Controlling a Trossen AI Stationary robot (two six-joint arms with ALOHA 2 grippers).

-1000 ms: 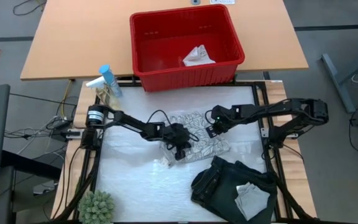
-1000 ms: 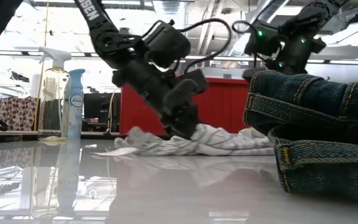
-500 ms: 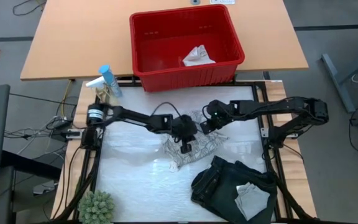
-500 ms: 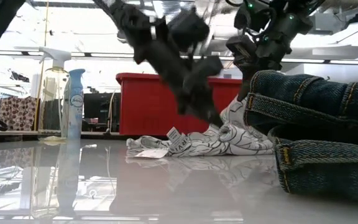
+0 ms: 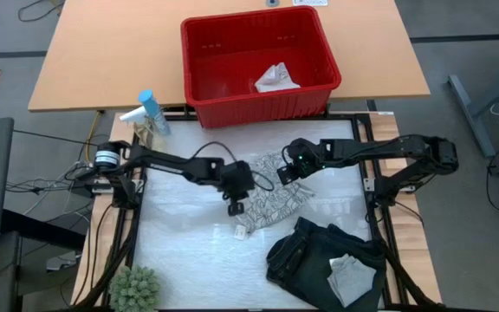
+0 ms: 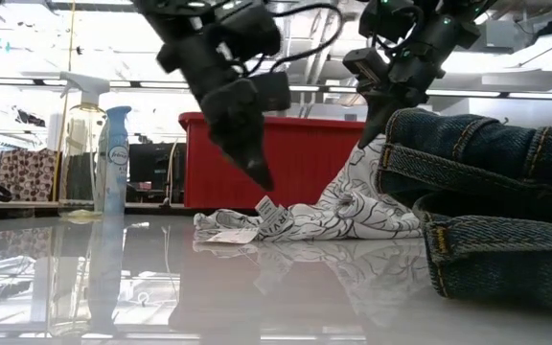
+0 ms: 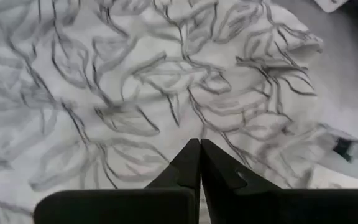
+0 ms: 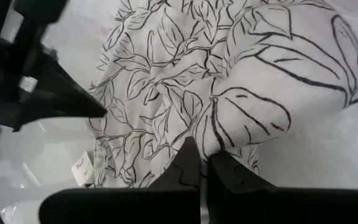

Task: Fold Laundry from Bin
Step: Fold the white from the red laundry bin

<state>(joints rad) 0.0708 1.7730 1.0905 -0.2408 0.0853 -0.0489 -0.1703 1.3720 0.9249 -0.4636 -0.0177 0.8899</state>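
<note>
The white-grey leaf-patterned cloth [image 5: 271, 204] lies mid-table, mostly flat, with one part drawn up into a peak [image 6: 372, 153]. My right gripper [image 5: 282, 176] is shut on that peak. My left gripper [image 6: 262, 182] hangs shut over the cloth's left part [image 7: 135, 93], clear of it, with nothing between its fingers. The red bin [image 5: 258, 95] stands at the far edge with a small whitish cloth [image 5: 275, 78] inside. The dark garment [image 5: 314, 251] lies bunched at the near right, a small grey cloth [image 5: 352, 277] on top of it. My right gripper pinches a raised fold of the leaf-patterned cloth [image 8: 211, 144] between its two fingers, which slant down from the table's right; how many layers cannot be told. The pinched part is lifted; the cloth slopes down from it [image 6: 338, 206], and the rest lies on the table.
Two spray bottles [image 5: 145, 117] stand at the far left of the table, a small green plant [image 5: 135, 289] at the near left corner. A tag [image 6: 271, 213] sticks up from the cloth's left end. Bare white table lies left of the cloth.
My left gripper, shut throughout, has risen off the cloth it was pressing and gone toward the table's left. My right gripper has risen, drawing its part of the cloth up into a peak while the cloth's left end stays on the table.
</note>
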